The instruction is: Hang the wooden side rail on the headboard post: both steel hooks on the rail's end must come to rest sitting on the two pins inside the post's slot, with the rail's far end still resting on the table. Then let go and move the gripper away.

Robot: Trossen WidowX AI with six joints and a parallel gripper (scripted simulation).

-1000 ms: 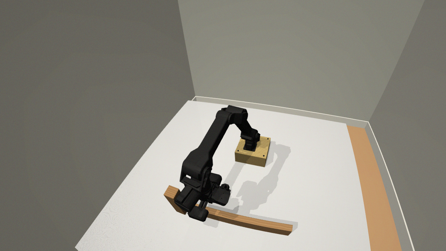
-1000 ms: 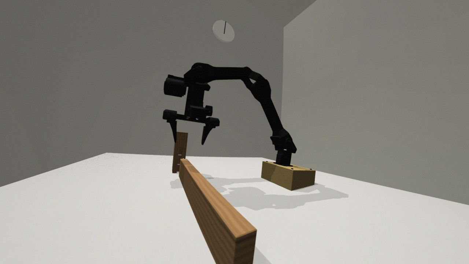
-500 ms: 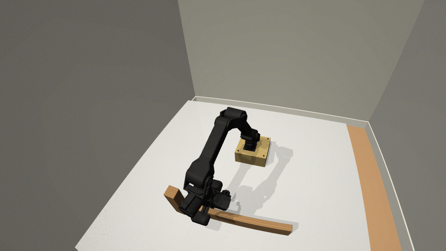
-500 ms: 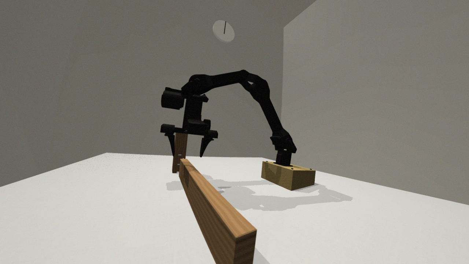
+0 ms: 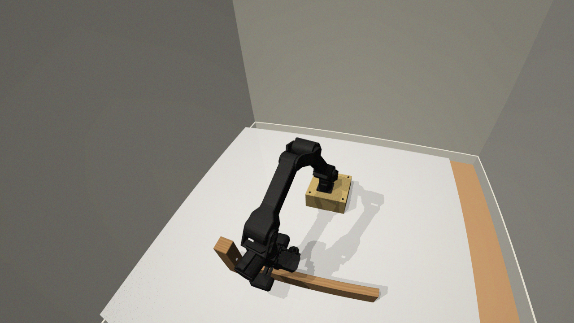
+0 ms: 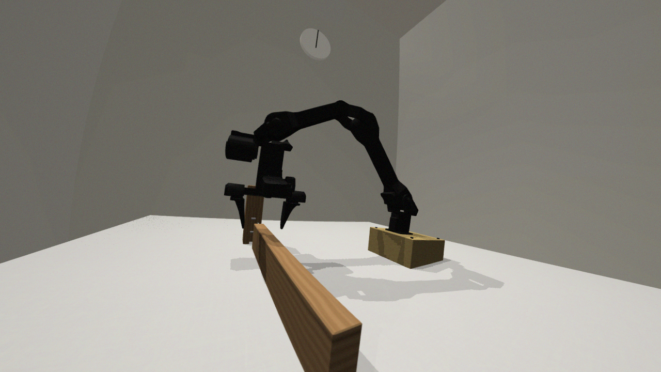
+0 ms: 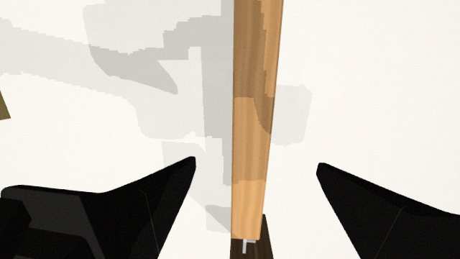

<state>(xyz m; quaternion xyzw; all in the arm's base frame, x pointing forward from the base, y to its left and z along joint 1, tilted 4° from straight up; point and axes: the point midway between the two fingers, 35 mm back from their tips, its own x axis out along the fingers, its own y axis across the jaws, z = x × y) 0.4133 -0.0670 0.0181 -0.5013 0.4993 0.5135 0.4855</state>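
The wooden side rail [image 5: 337, 286] [image 6: 307, 300] [image 7: 251, 144] stands on its narrow edge, low along the table. The headboard post [image 5: 224, 246] [image 6: 254, 207] [image 7: 267, 248] stands upright beyond the rail's near end. A metal hook [image 7: 244, 247] projects from that end towards the post; the other hook is not distinct. A pin [image 6: 253, 218] shows in the post's slot; the hooks' seating cannot be told. My gripper [image 6: 262, 227] [image 7: 255, 165] is open, pointing down, with its fingertips on either side of the rail close to the post end, about level with or above its top. Nothing is held.
The arm's wooden base block [image 5: 325, 207] [image 6: 427, 252] stands on the white table [image 5: 405, 224] [image 6: 138, 287] behind the rail. A tan strip [image 5: 479, 245] runs along the table's right side in the top view. The post stands very close to my gripper.
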